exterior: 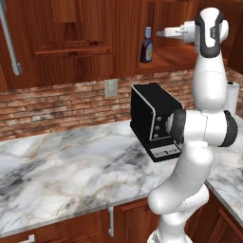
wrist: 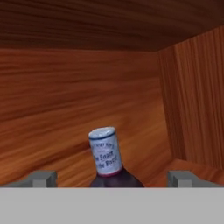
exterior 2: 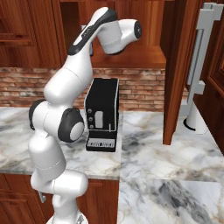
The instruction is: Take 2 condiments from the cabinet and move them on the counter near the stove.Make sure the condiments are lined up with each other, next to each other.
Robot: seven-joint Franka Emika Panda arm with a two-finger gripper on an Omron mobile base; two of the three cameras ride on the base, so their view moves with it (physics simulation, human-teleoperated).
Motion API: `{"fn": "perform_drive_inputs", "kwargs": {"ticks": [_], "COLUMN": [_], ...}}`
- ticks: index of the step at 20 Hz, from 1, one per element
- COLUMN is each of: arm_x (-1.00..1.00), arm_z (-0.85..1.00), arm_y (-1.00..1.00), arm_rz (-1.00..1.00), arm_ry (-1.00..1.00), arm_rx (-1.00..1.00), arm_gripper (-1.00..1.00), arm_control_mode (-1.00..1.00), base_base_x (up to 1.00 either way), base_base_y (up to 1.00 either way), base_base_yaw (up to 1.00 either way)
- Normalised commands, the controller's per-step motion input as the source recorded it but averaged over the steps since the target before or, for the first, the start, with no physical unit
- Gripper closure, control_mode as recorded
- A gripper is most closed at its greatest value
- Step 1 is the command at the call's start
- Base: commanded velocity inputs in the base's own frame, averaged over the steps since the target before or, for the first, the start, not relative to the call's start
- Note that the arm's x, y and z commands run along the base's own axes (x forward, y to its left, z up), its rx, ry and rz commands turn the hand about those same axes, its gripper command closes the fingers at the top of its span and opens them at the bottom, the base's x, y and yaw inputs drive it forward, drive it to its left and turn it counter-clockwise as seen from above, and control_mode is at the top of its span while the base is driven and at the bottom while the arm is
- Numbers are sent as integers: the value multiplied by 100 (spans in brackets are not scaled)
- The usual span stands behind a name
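One condiment bottle (exterior: 146, 45) stands upright on the floor of the open wooden cabinet niche (exterior: 178, 58). It has a dark body, a pale label and a bluish cap. My gripper (exterior: 160, 32) reaches into the niche from the right at neck height, just short of the bottle. In the hand view the bottle's neck and cap (wrist: 105, 151) rise midway between my open gripper (wrist: 113, 178) fingertips (wrist: 42, 178), with nothing gripped. The marble counter (exterior: 71, 161) lies below. The stove is out of view.
A black coffee machine (exterior: 154, 121) stands on the counter (exterior 2: 175, 153) under the niche (exterior 2: 135, 57), close to my arm's elbow. A white upright roll (exterior: 232, 95) stands at the right. The niche's side wall (wrist: 192, 100) is close on the right.
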Motion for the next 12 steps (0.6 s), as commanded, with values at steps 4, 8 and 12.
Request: {"fn": "perform_drive_inputs", "kwargs": {"ticks": [4,8,12], "arm_x": [-3,0,0], "arm_z": [0,0,0], "arm_y": [13,8,1], "arm_rz": [0,0,0], "arm_ry": [0,0,0], "arm_rx": [0,0,0], "arm_gripper": [-100,-100,-100], "arm_control_mode": [-100,-100,-100], "base_base_x": [0,0,0], "base_base_y": [0,0,0], "base_base_yaw": [0,0,0]}}
